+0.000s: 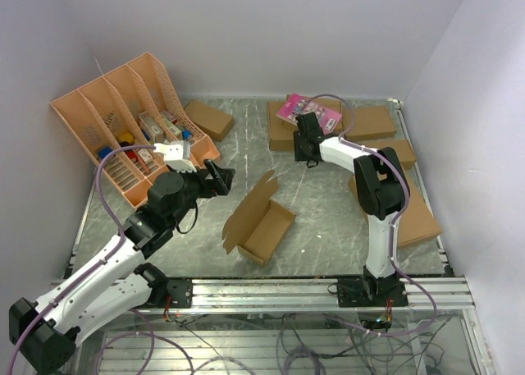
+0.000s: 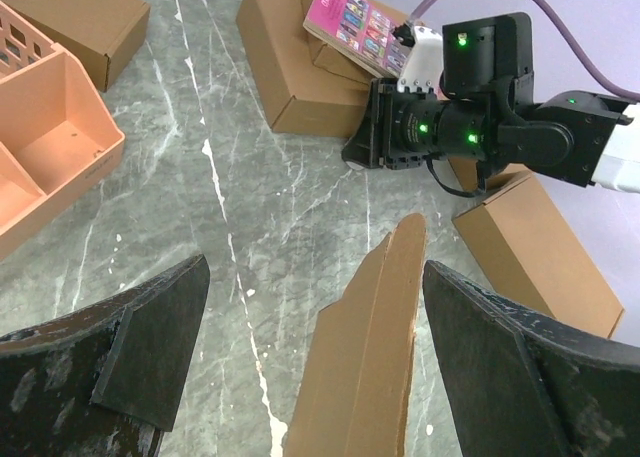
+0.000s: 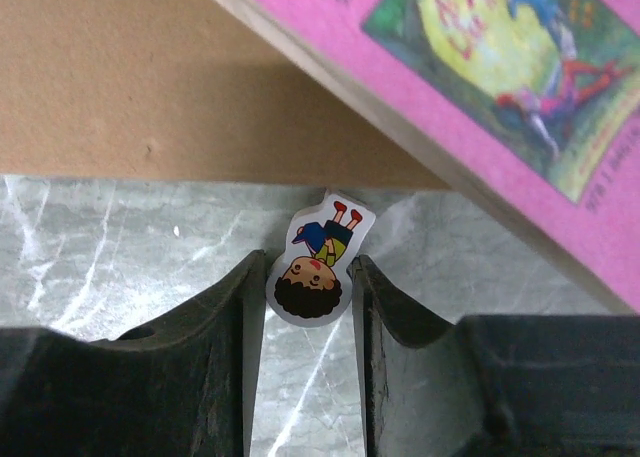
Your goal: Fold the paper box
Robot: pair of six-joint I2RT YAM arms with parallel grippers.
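The paper box [image 1: 264, 225] lies at the middle of the table, part folded into a shallow open tray, with one long flap [image 1: 259, 191] standing up on its far left side. My left gripper [image 1: 220, 178] is open and empty just left of that flap. In the left wrist view the flap [image 2: 372, 357] rises between the wide-apart fingers of my left gripper [image 2: 315, 267], nearer the right one. My right gripper [image 1: 302, 152] is at the back by the brown box [image 3: 150, 67] bearing a pink card [image 3: 480, 77]. My right gripper [image 3: 305, 267] is shut on a small cartoon-boy sticker [image 3: 315, 247].
An orange file organizer [image 1: 123, 121] with small items stands at the back left. A small brown box [image 1: 209, 119] lies next to it. More flat brown boxes [image 1: 373, 122] lie at the back right and along the right side [image 1: 418, 215]. A metal rail runs along the near edge.
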